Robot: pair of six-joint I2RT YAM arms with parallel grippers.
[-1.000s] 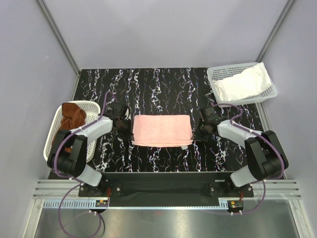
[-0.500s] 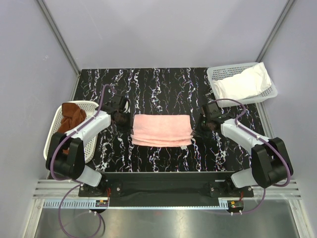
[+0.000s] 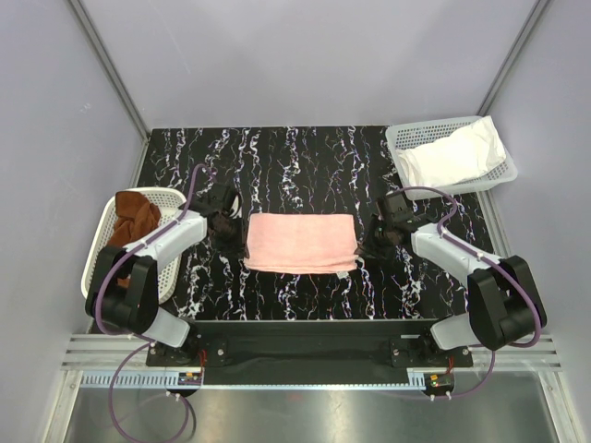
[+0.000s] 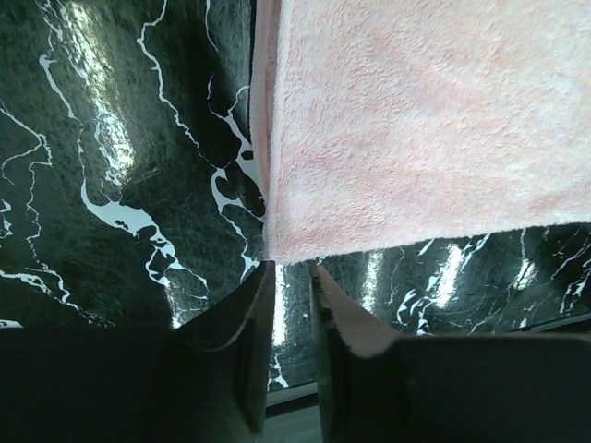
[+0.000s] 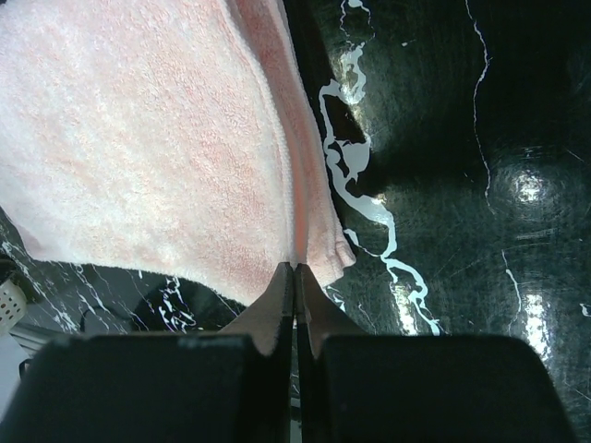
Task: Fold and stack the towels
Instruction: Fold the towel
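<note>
A pale pink towel (image 3: 300, 243) lies folded into a flat rectangle in the middle of the black marbled table. My left gripper (image 3: 235, 226) sits at its left edge; in the left wrist view the jaws (image 4: 294, 268) stand a little open, nothing between them, with the towel's corner (image 4: 277, 249) just past the tips. At the towel's right edge my right gripper (image 3: 365, 247) is shut, and its tips (image 5: 295, 268) touch the folded edge (image 5: 314, 231). A white towel (image 3: 457, 155) lies crumpled in the back-right basket. A rust-brown towel (image 3: 134, 217) is bunched in the left basket.
A white mesh basket (image 3: 406, 138) stands at the table's back right corner. Another white mesh basket (image 3: 103, 263) hangs over the left edge beside the left arm. Grey walls close in the back and both sides.
The left jaws have parted a little at the towel's left edge. The right gripper has stayed shut and risen a little at the towel's right side. The towel's near edge lies neater.
</note>
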